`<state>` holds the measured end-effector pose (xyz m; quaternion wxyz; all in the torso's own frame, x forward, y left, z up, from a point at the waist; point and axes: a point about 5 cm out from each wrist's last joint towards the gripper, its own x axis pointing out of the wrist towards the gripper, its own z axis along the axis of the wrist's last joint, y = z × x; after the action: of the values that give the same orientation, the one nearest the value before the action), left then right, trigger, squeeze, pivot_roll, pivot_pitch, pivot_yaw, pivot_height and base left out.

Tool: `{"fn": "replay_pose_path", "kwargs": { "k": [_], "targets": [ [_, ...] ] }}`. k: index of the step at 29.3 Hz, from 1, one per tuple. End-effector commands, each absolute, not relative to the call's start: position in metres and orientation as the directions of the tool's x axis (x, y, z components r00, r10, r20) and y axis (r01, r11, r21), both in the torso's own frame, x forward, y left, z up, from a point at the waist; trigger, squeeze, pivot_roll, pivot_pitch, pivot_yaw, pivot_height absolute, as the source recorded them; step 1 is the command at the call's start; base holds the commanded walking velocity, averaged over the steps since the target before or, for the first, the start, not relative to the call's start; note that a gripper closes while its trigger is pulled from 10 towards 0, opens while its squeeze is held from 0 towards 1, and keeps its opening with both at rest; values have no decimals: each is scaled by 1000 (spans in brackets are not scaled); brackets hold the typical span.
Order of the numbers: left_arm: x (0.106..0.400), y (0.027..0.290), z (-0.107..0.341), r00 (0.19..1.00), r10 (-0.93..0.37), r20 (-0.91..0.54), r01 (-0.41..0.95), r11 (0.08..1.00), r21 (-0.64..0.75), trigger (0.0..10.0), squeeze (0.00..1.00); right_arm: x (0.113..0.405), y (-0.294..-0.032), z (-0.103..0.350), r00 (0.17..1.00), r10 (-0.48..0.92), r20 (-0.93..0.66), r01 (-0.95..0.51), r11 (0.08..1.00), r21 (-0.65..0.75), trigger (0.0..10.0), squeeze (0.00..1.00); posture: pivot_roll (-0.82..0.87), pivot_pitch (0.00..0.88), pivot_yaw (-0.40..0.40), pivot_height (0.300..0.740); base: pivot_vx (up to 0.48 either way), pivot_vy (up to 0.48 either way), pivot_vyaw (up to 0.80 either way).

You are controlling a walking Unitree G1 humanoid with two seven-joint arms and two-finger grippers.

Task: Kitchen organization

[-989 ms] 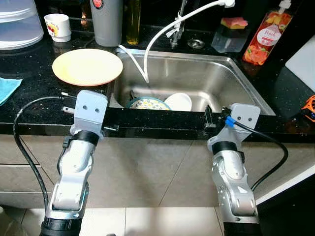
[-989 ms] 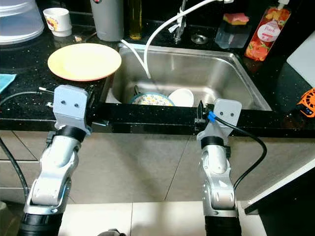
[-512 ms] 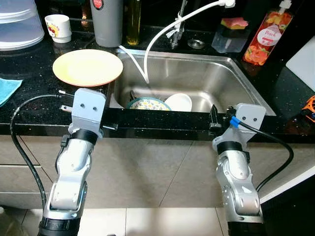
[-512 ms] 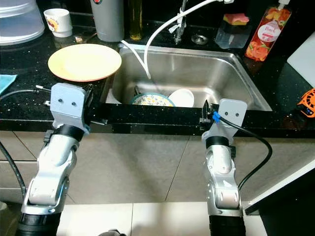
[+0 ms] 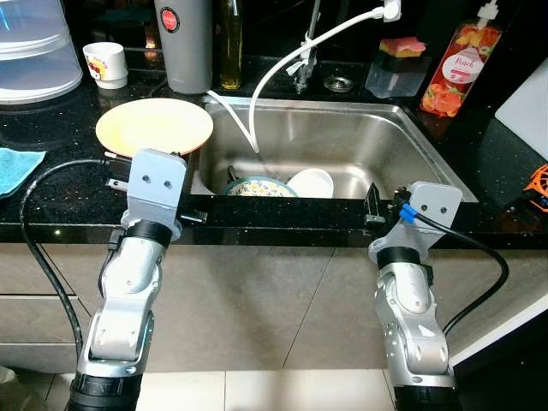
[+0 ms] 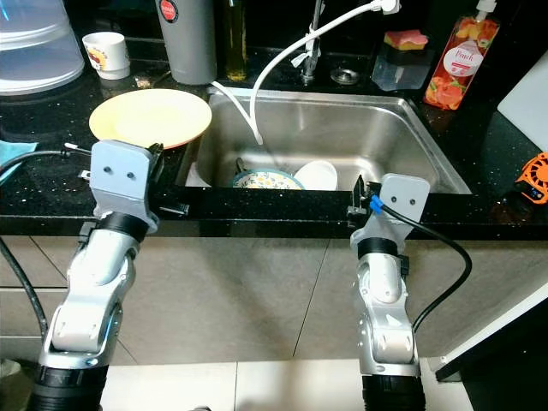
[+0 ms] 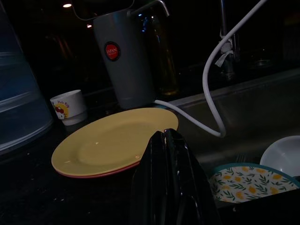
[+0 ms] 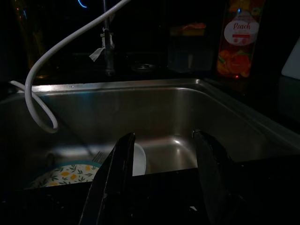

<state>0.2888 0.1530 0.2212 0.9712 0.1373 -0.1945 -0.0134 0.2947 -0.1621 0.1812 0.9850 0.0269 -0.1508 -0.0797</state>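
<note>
While both arms sit at the counter's front edge, the dishes to sort are in the sink [image 5: 411,137]: a floral-patterned plate [image 5: 257,186] against the sink's near wall, a white bowl [image 5: 312,181] touching it on the side toward the right arm, and what looks like a fork [image 8: 97,157] just behind the plate. A yellow plate [image 5: 154,126] is stacked on a reddish one on the counter, just beside the sink's left rim.

Right gripper [image 8: 161,161]: fingers spread wide, hovering over the sink's near rim, aimed to the right of the bowl. Left gripper [image 7: 169,154]: fingers pressed together, empty, pointing between the yellow plate and the sink.

My read: next step is lifting the bowl out with the right.
- Come down over the near rim first; the wall is close under the fingers.
- Take the bowl by its rim, one finger inside, one outside.
- Watch the white hose [image 5: 282,60] looping from the tap into the sink behind the dishes; keep clear.
- Bowl leans on the floral plate, so lift straight up to avoid dragging it.
- Steel is likely wet; expect slip.

Soap bottle [image 5: 449,68] stands behind the sink's right corner, well apart.
</note>
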Motion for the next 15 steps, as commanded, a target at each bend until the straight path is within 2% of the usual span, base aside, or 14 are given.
{"fn": "replay_pose_path", "kwargs": {
  "k": [1, 15],
  "targets": [
    [290, 150, 217, 932, -81, 353, -14, 966, 258, 10000, 0, 296, -164, 177, 946, -168, 278, 153, 985, 74, 10000, 0, 223, 0, -44, 740, 0, 0, 0],
    [291, 141, 215, 939, -109, 326, 25, 968, 250, 10000, 0, 297, -161, 178, 947, -153, 282, 138, 988, 71, 10000, 0, 223, 0, -55, 740, 0, 0, 0]
  ]
}}
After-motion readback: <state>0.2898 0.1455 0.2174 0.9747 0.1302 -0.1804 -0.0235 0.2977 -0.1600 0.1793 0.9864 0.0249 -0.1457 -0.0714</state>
